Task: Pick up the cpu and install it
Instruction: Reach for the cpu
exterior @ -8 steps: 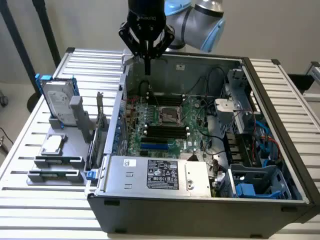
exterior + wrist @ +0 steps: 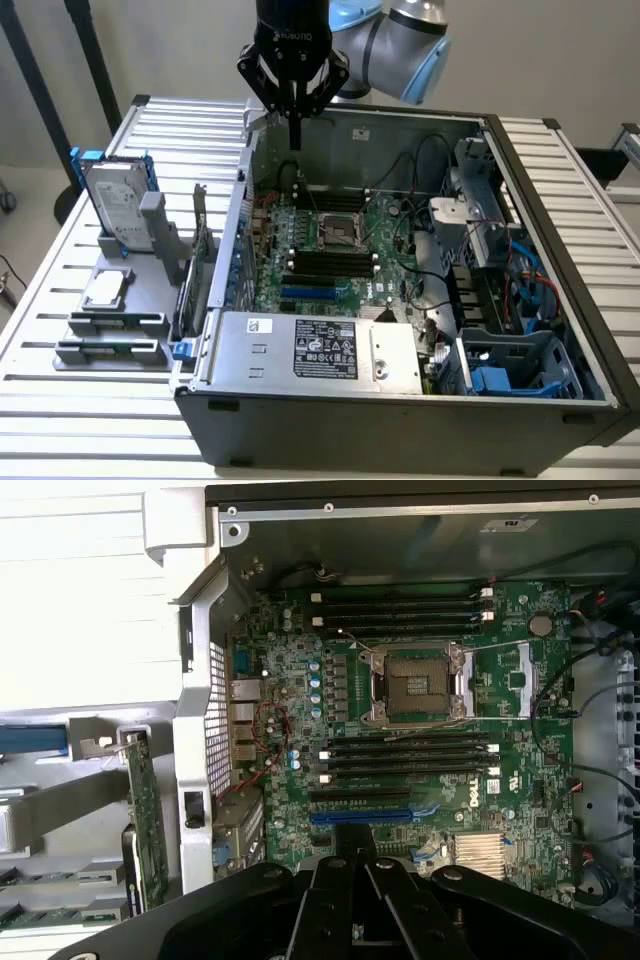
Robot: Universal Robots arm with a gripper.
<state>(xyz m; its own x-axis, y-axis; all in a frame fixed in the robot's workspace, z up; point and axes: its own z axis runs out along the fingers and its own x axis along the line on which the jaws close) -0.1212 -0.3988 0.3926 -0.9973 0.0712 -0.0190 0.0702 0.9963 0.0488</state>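
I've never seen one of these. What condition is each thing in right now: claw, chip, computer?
claw: shut, holding nothing.
cpu: lying flat on the grey holder, untouched.
cpu socket: empty, no chip in it.
computer case: open, insides exposed.
hard drive: standing upright in the holder.

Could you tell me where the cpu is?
The cpu lies on the grey rack at the exterior view's left, in front of the hard drive.
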